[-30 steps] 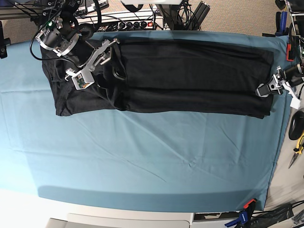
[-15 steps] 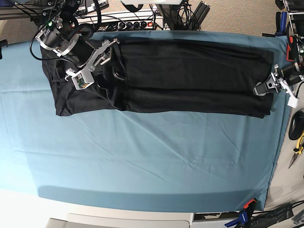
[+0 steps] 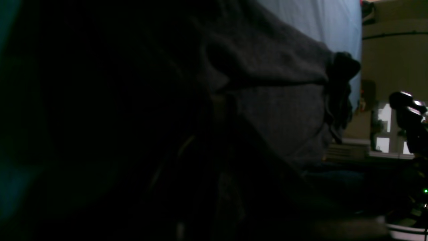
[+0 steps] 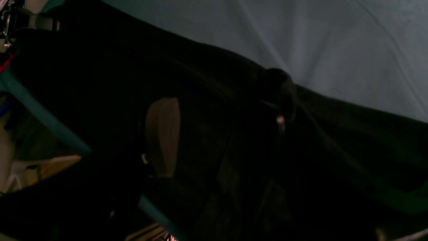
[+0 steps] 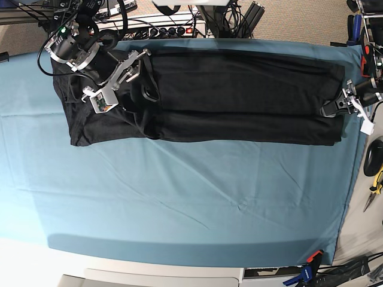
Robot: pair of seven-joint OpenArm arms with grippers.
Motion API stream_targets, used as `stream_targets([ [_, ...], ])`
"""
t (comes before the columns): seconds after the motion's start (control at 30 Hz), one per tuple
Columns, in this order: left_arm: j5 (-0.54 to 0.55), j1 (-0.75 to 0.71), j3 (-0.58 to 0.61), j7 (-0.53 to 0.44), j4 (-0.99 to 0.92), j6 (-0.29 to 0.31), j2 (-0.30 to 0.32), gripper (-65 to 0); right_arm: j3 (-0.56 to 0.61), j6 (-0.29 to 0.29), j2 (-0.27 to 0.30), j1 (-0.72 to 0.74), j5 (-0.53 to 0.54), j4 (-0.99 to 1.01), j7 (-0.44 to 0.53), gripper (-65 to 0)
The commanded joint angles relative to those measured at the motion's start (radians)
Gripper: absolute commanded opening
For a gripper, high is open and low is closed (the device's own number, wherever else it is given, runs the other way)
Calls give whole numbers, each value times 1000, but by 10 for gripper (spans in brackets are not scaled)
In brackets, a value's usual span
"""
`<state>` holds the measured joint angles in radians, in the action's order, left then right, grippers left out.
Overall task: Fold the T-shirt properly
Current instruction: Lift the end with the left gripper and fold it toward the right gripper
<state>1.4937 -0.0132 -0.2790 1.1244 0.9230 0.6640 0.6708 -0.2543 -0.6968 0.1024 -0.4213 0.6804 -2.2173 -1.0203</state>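
Note:
The black T-shirt (image 5: 239, 89) lies plain side up in a long band across the far part of the teal table cloth (image 5: 179, 203). My right gripper (image 5: 145, 92) hovers over its left part, where a small loop of fabric stands up. In the right wrist view the dark fabric (image 4: 200, 83) bunches below the gripper (image 4: 279, 90), with creases running out from there. My left gripper (image 5: 330, 109) is at the shirt's right edge. In the left wrist view the fabric (image 3: 267, 100) fills much of the frame and is bunched at the gripper (image 3: 339, 67).
A power strip (image 5: 170, 28) and cables lie behind the table's far edge. Pliers (image 5: 375, 185) and other tools lie off the cloth's right edge. A clamp (image 5: 310, 263) grips the near right corner.
My left gripper has moved a little left at the shirt's right edge. The right arm and the shirt's left part have not moved.

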Motion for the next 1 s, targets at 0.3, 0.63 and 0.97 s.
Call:
stream_targets([
  [0.3, -10, -4, 6, 47, 100, -7, -6, -650, -298, 90, -20, 45, -289, -10, 161, -302],
  [0.63, -10, -30, 6, 65, 296, 21, -53, -650, -544, 253, 14, 44, -345, -6, 161, -302],
  [0.97, -214, -177, 7, -23, 818, 26, -175, -650, -543, 253, 13, 39, -321, 101, 182, -302],
])
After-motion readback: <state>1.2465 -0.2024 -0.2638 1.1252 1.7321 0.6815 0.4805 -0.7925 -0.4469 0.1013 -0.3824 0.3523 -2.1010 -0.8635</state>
